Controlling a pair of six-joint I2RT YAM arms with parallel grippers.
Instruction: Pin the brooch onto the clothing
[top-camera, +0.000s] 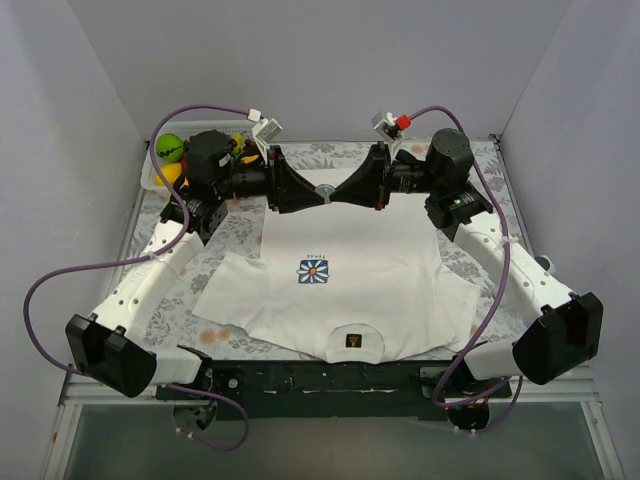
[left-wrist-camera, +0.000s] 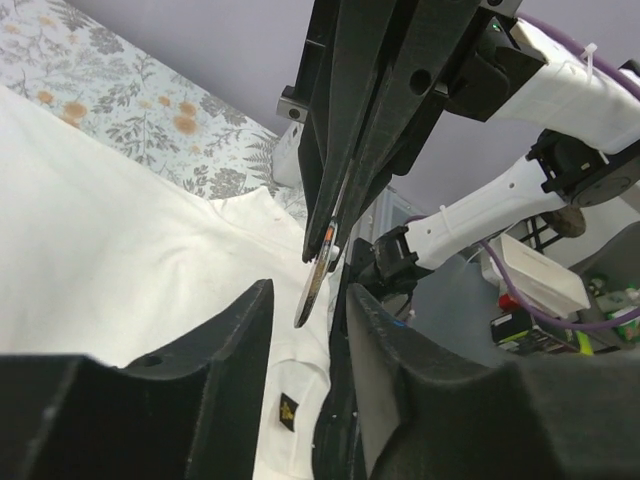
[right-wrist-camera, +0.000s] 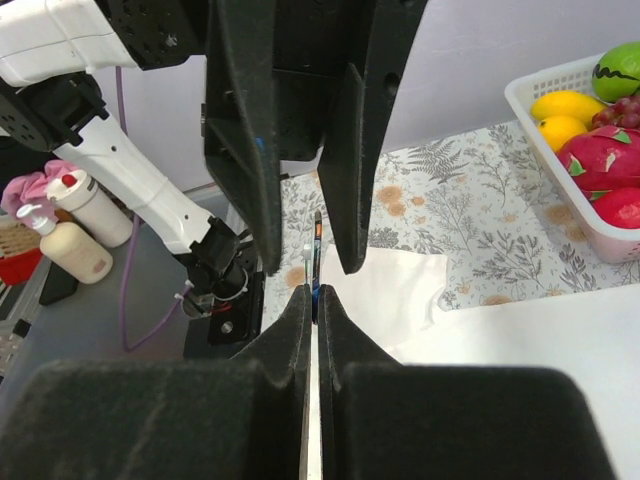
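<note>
Top external view: at upper centre, over the far hem of the T-shirt, the brooch is pinched edge-on by the closed right gripper; the left gripper is spread apart around it.

A: Can you read the brooch from above?
B: No; at upper centre it is a speck, its face too small to tell.
A: And the wrist views?
B: Edge-on, a thin rim only. At lower centre of the right wrist view its bottom is buried in the right gripper; whether the left gripper touches it seems impossible to judge.
A: Anything cut off?
B: The fruit basket, by the right edge, and the neck label print is illegible
</note>
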